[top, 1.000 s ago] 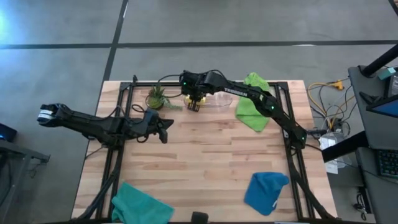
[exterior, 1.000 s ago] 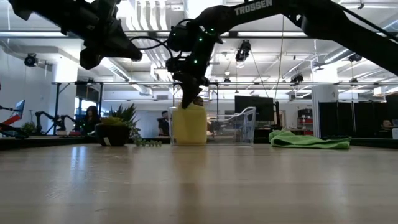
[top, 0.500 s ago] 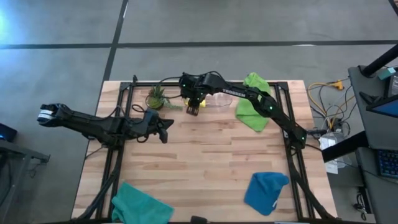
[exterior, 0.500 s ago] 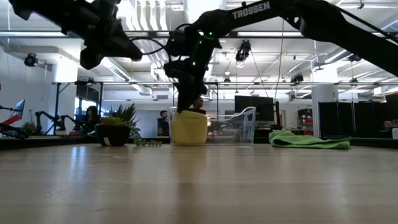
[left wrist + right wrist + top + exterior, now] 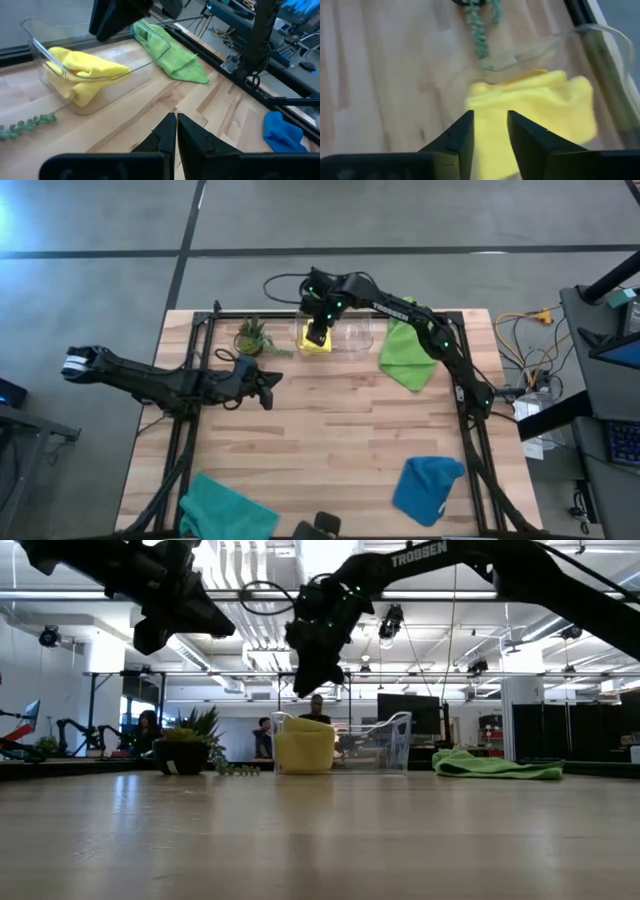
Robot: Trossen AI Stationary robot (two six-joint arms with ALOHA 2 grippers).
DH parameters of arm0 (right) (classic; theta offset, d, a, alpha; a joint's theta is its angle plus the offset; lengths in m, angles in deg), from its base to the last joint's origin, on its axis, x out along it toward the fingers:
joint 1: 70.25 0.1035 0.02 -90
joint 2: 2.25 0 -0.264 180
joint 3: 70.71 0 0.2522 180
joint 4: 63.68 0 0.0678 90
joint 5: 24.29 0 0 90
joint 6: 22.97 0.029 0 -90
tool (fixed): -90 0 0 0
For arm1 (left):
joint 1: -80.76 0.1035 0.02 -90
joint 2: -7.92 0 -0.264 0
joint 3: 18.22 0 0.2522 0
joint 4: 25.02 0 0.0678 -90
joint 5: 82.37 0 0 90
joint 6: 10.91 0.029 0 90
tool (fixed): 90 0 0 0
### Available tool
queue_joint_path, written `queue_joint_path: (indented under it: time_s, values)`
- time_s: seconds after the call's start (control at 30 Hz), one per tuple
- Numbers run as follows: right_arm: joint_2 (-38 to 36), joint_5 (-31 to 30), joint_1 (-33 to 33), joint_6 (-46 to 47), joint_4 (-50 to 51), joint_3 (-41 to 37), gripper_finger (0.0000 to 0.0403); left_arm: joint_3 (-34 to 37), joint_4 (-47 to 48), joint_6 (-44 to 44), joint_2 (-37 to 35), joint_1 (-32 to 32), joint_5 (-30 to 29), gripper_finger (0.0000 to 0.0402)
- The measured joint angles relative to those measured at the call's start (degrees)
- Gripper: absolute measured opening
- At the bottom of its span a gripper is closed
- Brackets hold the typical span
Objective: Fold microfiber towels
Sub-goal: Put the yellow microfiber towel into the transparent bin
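The yellow towel [image 5: 316, 343] lies crumpled in the left end of the clear plastic bin [image 5: 352, 338]; it also shows in the left wrist view [image 5: 82, 72]. My right gripper [image 5: 490, 122] is open and hangs above the towel, clear of it, as the low view [image 5: 314, 675] shows. My left gripper [image 5: 176, 125] is shut and empty above the table's left middle [image 5: 268, 390]. The lime green towel [image 5: 405, 350] lies at the far right, the blue towel [image 5: 428, 488] at the near right and the teal towel [image 5: 225, 508] at the near left.
A small potted plant [image 5: 252, 335] stands left of the bin, with a trailing stem [image 5: 25, 125] on the wood. The bare wooden middle of the table [image 5: 340, 430] lies between the towels. People and equipment stand in the room beyond the far edge.
My right gripper has lowered the yellow towel, which hung tall below it and then slumped into a low heap in the bin. It has let go and gone up and a little toward the far edge. The towel stays in the bin.
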Motion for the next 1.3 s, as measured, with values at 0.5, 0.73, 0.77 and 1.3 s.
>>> queue_joint_path:
  time_s: [0.5,0.73,0.77,1.3]
  values:
    - [0.1,0.8,-0.2,-2.8,-8.6,-11.3,0.0009,0.0,0.2,-0.7,0.1,0.1,-0.1,0.0000]
    - [0.1,2.1,1.9,-4.1,-10.2,-16.2,0.0009,0.0,0.2,-0.8,0.1,0.4,-1.4,0.0000]
    - [0.1,2.1,2.1,-4.1,-10.6,-16.7,0.0009,0.0,0.2,-0.8,0.1,0.5,-1.5,0.0000]
    - [-0.2,-2.1,-0.2,-3.2,-17.0,-13.8,0.0009,0.0,-0.1,-1.0,0.3,1.3,-3.1,0.0000]
